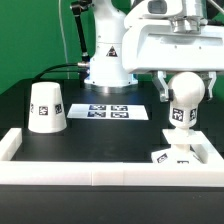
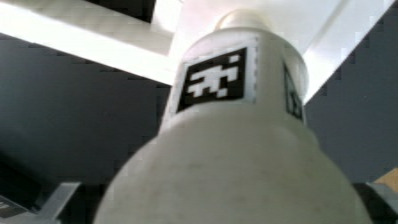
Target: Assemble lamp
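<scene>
Found the gripper (image 1: 184, 96) high at the exterior view's right, hanging from the Panda arm (image 1: 110, 45), its two fingers pressed against opposite sides of the ball-shaped bulb (image 1: 181, 108). Clamped on it, round end up between the fingers, narrow stem pointing straight down. Saw the stem's foot meeting the raised top of the base (image 1: 176, 156), standing on the black table (image 1: 100, 140) in the corner of the white border rail (image 1: 100, 172) at the exterior view's right. Could not tell stem seated in base from stem merely touching it. Noted the shade (image 1: 47, 107) standing wide end down, well apart at the exterior view's left, with a tag on its side. Spotted the marker board (image 1: 112, 111) lying flat between shade and bulb, nearer the arm's foot. Got from the wrist view little but the bulb (image 2: 222, 150) filling the picture, a square tag (image 2: 215, 78) on its stem. Could not make out the fingers there.
</scene>
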`<state>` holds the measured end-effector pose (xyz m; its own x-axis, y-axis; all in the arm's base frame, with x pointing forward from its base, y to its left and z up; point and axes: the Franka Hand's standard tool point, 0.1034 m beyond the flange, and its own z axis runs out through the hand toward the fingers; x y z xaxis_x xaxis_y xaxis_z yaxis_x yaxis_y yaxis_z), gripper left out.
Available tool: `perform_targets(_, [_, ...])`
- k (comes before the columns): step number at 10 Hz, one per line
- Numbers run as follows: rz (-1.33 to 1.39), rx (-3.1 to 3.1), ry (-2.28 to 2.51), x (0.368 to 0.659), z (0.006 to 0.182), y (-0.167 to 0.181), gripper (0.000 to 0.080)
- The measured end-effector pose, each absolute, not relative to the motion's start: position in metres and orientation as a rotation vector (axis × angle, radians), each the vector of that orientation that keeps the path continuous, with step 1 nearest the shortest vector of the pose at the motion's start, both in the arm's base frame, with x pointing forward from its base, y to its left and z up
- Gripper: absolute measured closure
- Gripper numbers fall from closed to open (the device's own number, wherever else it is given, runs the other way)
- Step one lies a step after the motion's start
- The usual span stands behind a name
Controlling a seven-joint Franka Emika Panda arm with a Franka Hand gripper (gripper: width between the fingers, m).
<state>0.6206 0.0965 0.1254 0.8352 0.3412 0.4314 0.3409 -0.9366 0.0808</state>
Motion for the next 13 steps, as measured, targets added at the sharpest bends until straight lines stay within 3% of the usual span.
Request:
perform_targets(4, [0.721, 3.005, 0.572, 0.6153, 0.1139, 0.1017, 0.0223])
perform_targets(11, [0.815, 2.978, 0.564, 0.6163, 0.1139, 0.1022, 0.0213])
perform_targets(12, [0.815, 2.978, 0.564, 0.6163, 0.1139, 0.1022, 0.0124])
perform_targets(13, [0.808, 2.979, 0.566, 0.6161, 0.1147, 0.1016, 0.0124])
